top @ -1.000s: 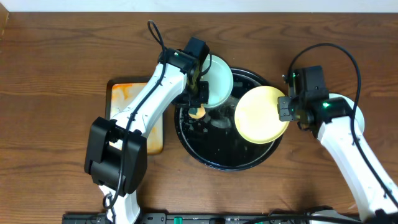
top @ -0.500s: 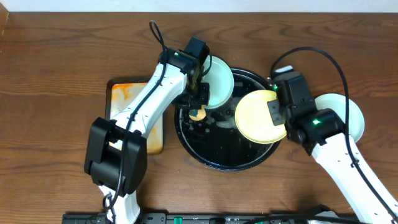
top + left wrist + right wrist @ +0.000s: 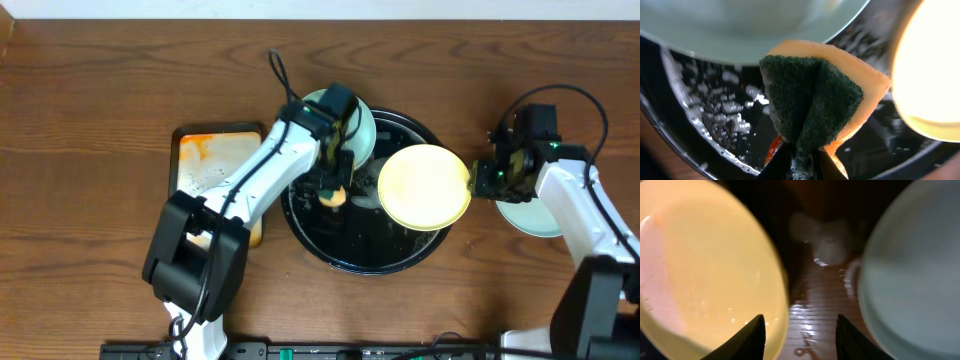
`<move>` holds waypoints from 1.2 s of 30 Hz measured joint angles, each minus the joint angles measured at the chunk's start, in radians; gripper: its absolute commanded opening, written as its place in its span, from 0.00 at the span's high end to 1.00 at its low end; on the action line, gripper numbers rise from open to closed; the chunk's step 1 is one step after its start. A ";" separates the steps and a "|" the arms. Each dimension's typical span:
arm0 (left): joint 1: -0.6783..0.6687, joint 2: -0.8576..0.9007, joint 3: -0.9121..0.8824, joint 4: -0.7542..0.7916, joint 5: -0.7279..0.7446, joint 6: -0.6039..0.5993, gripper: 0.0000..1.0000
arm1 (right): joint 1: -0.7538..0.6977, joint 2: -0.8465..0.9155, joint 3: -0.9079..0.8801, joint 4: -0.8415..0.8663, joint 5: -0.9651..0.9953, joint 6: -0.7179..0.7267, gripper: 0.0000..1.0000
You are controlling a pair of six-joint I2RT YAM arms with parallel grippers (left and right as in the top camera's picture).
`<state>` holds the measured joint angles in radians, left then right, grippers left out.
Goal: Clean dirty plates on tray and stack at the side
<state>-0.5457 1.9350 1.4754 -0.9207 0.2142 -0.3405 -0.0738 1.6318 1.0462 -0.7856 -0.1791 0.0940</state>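
Judging by how things lie, about 1 third of the job looks done. 1 mint side plate [image 3: 910, 280] sits on the bare table [image 3: 100, 100] to the right of the tray [image 3: 350, 240], apart from it, and looks clean. 2 plates are left at the tray. The yellow plate [image 3: 425, 187] lies over its right rim, and the mint plate [image 3: 362, 135] rests across its upper left rim.

The left gripper [image 3: 802, 167] is clenched on a folded sponge [image 3: 815, 105], green side out, low over the wet tray just below the mint plate. The right gripper [image 3: 800, 320] has its jaws apart and grips nothing. It hangs between the yellow plate's edge and the side plate.

So I judge the wiping of both remaining plates and their stacking are yet to do.

The table is dark brown wood, wet near the side plate. An orange-stained pan [image 3: 215, 160] lies left of the tray. The tray holds suds and droplets. Of the room, only a pale strip shows along the table's far edge.
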 measured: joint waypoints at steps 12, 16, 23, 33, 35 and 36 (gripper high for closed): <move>0.012 -0.001 -0.068 0.003 -0.025 -0.032 0.54 | -0.001 0.084 0.000 0.048 -0.115 -0.035 0.99; 0.013 -0.028 -0.069 0.002 -0.010 -0.032 0.54 | -0.001 0.084 0.000 0.052 -0.113 -0.035 0.99; 0.041 -0.229 -0.069 0.000 -0.003 -0.026 0.51 | -0.001 0.030 0.000 0.051 -0.079 -0.035 0.99; 0.176 -0.454 -0.069 -0.053 -0.032 -0.006 0.46 | 0.014 -0.121 0.000 0.064 0.007 -0.035 0.99; 0.189 -0.463 -0.069 -0.063 -0.037 0.000 0.46 | 0.028 -0.161 0.000 0.063 0.027 -0.035 0.99; 0.192 -0.464 -0.069 -0.067 -0.037 0.002 0.46 | 0.034 -0.177 0.002 0.052 0.037 -0.035 0.99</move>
<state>-0.3542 1.4712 1.4063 -0.9874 0.1768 -0.3389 -0.0402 1.4544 1.0481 -0.7338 -0.1425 0.0589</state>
